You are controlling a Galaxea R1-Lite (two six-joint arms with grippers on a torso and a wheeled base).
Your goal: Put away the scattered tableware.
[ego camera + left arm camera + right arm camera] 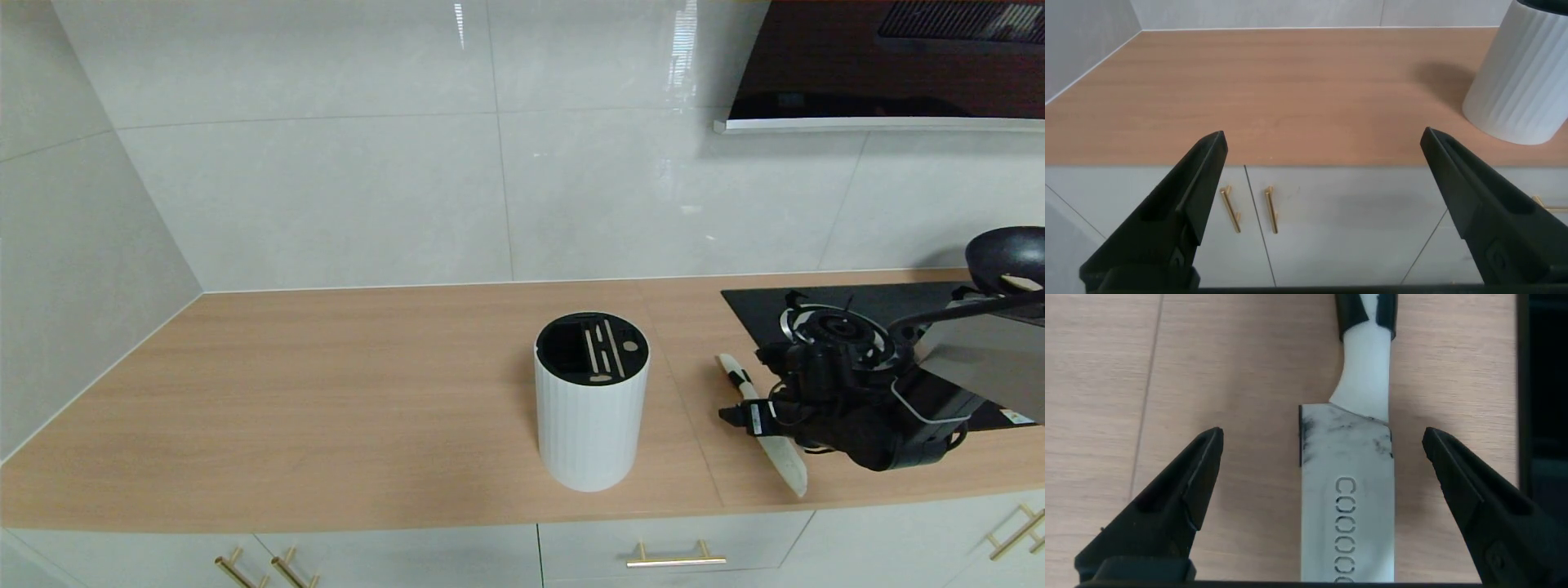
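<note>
Since the knife lies flat on the counter, just right of the white slotted holder and near the stove, head view: right end effector low over its middle, hiding where handle meets blade. Left wrist view: left end effector spread wide, empty, off the counter's front edge; holder cut off at the frame corner. Right wrist view: fingers apart, straddling the blade just below the handle, not touching. Best practice: descend squarely and close on the thicker handle rather than the thin blade. Blade tip out of frame.
</note>
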